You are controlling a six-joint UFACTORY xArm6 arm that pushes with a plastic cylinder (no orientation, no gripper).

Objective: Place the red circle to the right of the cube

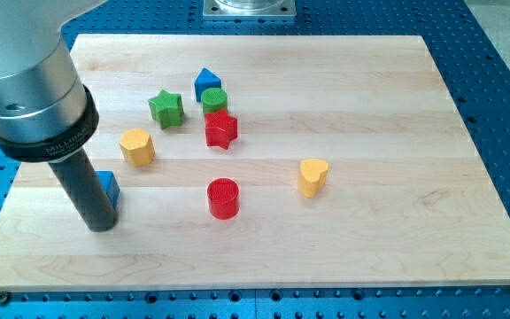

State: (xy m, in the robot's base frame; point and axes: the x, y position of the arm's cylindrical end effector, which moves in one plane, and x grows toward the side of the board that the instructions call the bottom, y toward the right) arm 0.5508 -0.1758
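Bright, even light from overhead leaves only short soft shadows under the blocks on the pale wooden board (370, 106), which shows a mild sheen, and the picture stays sharp except the large, slightly soft arm housing (29, 80).

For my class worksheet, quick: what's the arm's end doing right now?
My tip: a bare rod, holding nothing, beside the blue cube.

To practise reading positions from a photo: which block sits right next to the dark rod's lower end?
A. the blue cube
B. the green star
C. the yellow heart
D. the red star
A: the blue cube sits against the view's right side of the rod just above my tip, while the red circle lies well off toward the view's right.
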